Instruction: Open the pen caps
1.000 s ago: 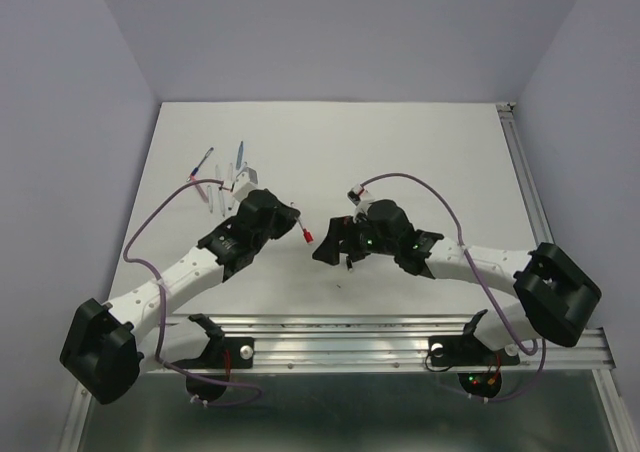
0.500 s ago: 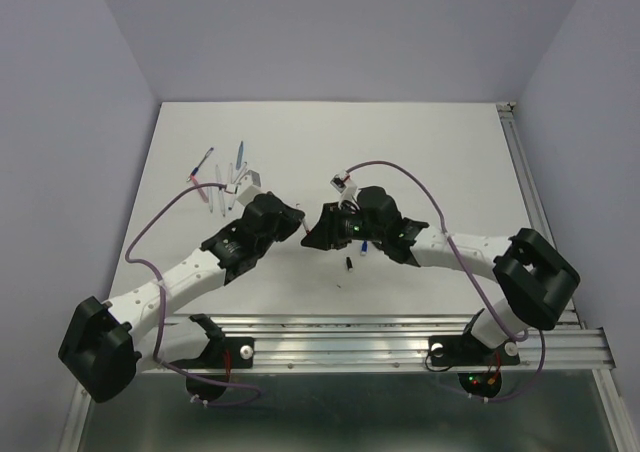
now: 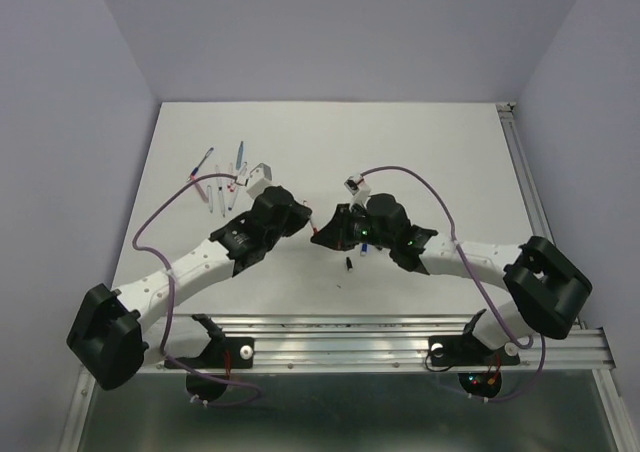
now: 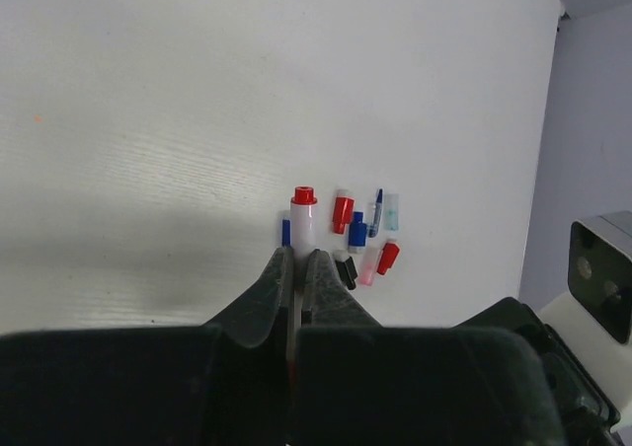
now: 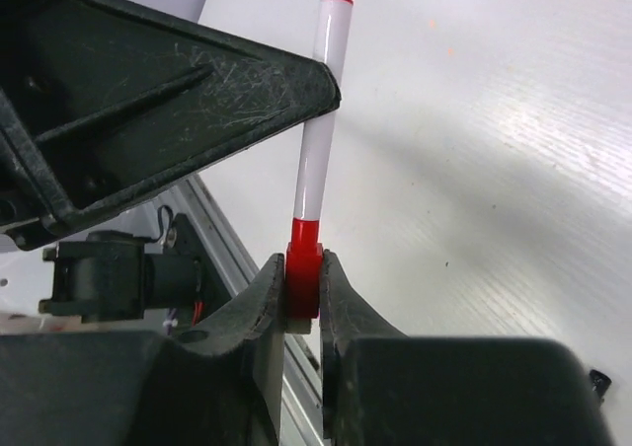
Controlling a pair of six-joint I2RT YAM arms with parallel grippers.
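item: short red plastic pen cap (image 5: 304,244), seated on one end of a long thin white plastic pen barrel (image 5: 318,140).

location: pinched between the fingers of the right hand (image 5: 302,278), which is closed tight on it. the barrel runs straight out past that hand's fingertips.

counter-hold: left hand (image 4: 298,259), closed tight around the same barrel, farther out along it. a red end plug (image 4: 303,195) shows just beyond its fingertips. the pen appears held above the white desk (image 4: 148,120).

also present: loose short caps (image 4: 357,231) in red, blue, pale blue and black, lying on the desk beyond the left hand's fingertips.

step in hand, as judged: pulling the cap off.

handling note: draw the two hands apart straight along the barrel's line, keeping both grips firm. a sideways tug would likely bend the thin barrel or let the cap slip from the fingers.
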